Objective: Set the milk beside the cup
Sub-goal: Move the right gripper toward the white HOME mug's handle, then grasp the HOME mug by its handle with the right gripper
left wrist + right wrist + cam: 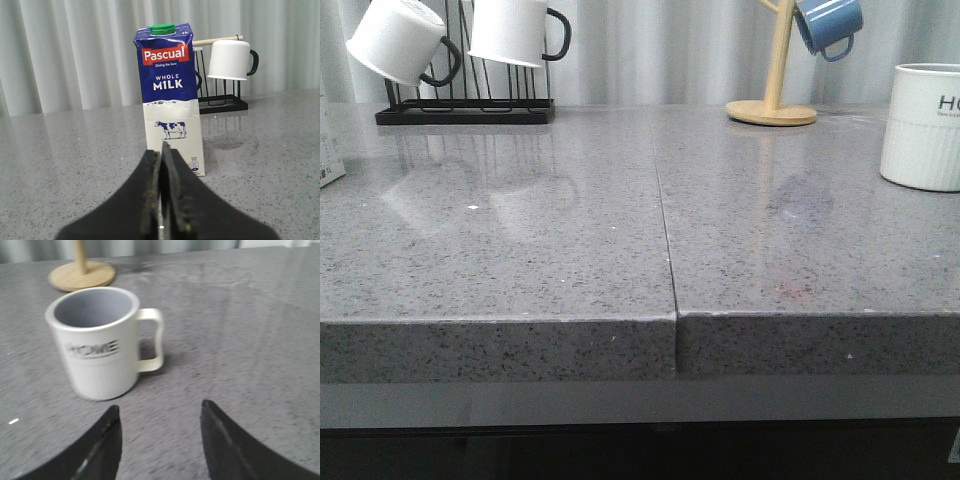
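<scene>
Grey counter (570,250): milk (170,95) stands far left, cup (97,342) far right, well apart. My left gripper (162,165) is closed and empty, right gripper (160,435) open. Risk: I judge the tall carton could tip if nudged.

Grey speckled stone table (520,250), two slabs meeting at a seam (665,230) running front to back, glossy, faint reflections. Landmark = seam. Left of it, at the back: black wire mug rack (465,110); far left edge: milk carton (328,140), mostly cut off in the front view, standing upright on the table in the left wrist view. Right of it, at the back: round wooden stand base (771,112); far right: white HOME cup (923,125), upright, nearer than the base
</scene>
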